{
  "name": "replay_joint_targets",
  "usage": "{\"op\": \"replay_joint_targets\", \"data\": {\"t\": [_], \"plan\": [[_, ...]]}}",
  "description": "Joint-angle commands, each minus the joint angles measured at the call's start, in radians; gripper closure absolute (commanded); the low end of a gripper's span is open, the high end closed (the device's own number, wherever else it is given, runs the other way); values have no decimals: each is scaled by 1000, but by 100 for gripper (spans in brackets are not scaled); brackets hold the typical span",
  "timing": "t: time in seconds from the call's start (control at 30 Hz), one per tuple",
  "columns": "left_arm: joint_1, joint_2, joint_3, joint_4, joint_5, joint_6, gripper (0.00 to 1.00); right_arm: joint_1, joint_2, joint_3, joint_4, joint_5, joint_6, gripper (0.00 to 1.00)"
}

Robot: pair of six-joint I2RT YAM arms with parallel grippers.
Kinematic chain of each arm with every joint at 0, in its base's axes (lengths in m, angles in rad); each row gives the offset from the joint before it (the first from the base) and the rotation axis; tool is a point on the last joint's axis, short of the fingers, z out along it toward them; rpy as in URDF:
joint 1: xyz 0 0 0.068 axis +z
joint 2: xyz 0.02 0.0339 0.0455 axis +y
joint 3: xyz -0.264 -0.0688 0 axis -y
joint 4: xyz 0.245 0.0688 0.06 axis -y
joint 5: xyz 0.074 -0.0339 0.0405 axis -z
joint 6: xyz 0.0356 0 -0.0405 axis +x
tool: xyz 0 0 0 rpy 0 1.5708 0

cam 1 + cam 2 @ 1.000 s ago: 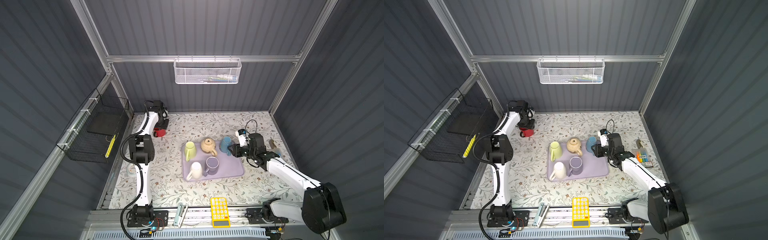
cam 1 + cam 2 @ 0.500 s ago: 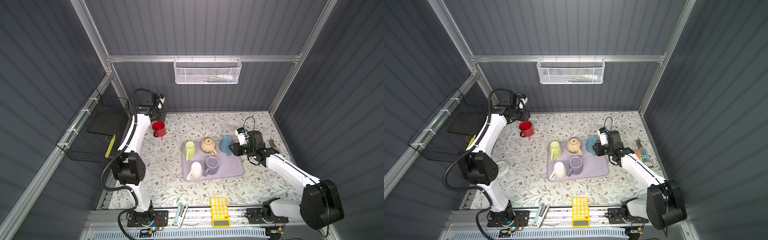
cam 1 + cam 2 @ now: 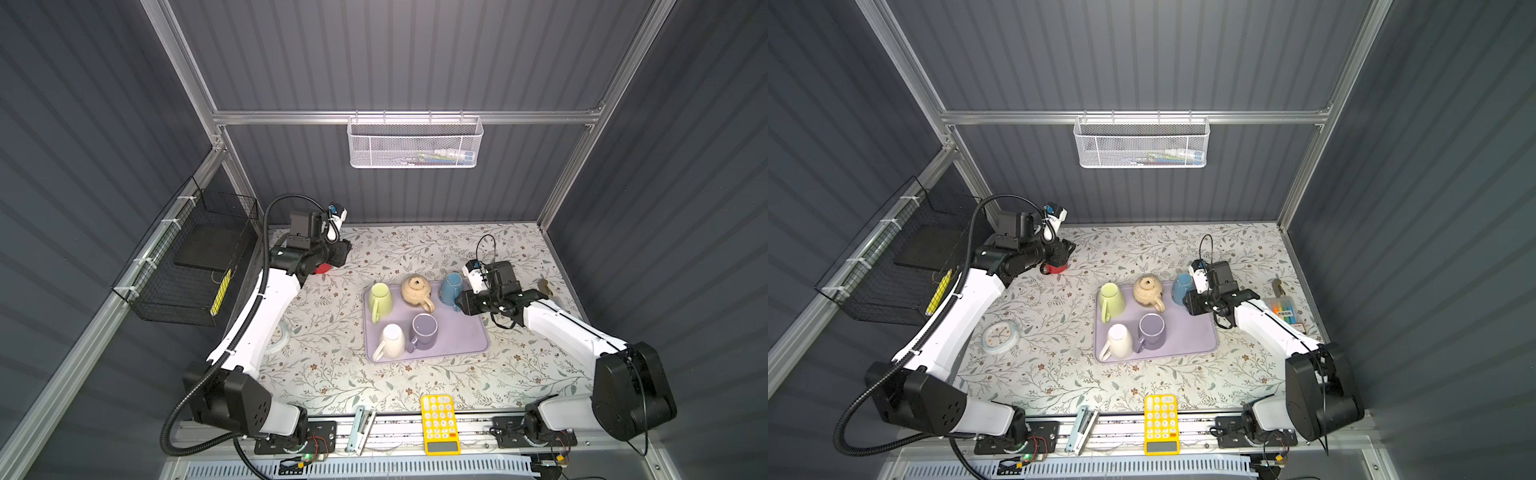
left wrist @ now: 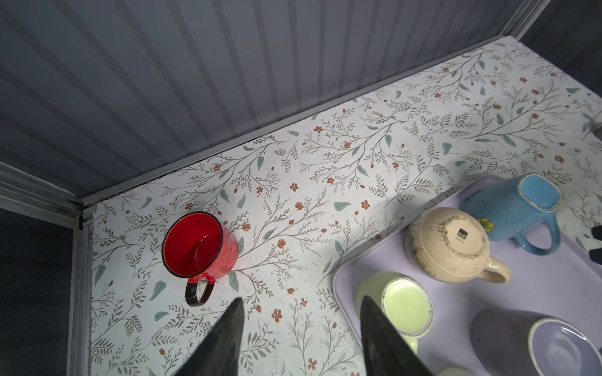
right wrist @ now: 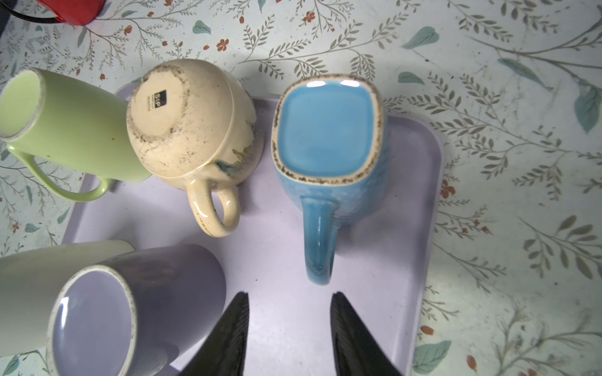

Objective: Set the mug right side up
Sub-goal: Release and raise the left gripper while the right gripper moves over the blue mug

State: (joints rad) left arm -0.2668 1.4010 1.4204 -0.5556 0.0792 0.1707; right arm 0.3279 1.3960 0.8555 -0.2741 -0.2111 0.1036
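Between the fingers of the left gripper point(image 4: 302, 299) there is nothing. Its jaws stand apart, well above and away from the glossy red ceramic mug point(image 4: 198, 247). A second ago this gripper was down on that mug. Now it has drawn back, and the mug stands alone, mouth up, near the far left corner of the desk point(image 3: 324, 353). I judge this mug turned and let go.

The right gripper point(image 5: 289, 294) is also parted and empty, lined up with the handle of the square-based blue glazed mug point(image 5: 325, 130). That mug has not moved and sits base up at the far right corner of the lilac plastic tray point(image 5: 374, 260). It looks like the next one to turn.

Counted:
- **Mugs:** six. The red one is on the desk and five are on the tray:
  - the blue one;
  - a speckled beige round mug point(image 5: 192, 120), base up;
  - a tall pale green mug point(image 5: 75, 127);
  - a white mug point(image 3: 392, 338);
  - a purple mug point(image 5: 163, 293), base up.
- **Tray:** one.
- **Grippers:** two.
- **Near edge of the desk:** one yellow calculator point(image 3: 439, 424) and one pale stapler point(image 3: 360, 428).
- **Left edge:** one round clock point(image 3: 1000, 336).
- **Right edge:** one marker pack point(image 3: 1283, 309).
- **Wall baskets:** two, one white mesh basket point(image 3: 415, 143) and one black wire basket point(image 3: 195, 266).
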Motion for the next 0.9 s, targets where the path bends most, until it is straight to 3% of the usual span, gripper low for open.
{"op": "replay_joint_targets", "data": {"t": [0.0,0.3,0.87], "plan": [[3,-57,-88,7,68,-14,43,14,34,33,-27,58,-2,57],[3,-162,-316,172,202,-63,43,37,115,42,47,105,50,57],[1,-157,-414,261,292,-89,44,69,209,82,42,176,81,58]]}}
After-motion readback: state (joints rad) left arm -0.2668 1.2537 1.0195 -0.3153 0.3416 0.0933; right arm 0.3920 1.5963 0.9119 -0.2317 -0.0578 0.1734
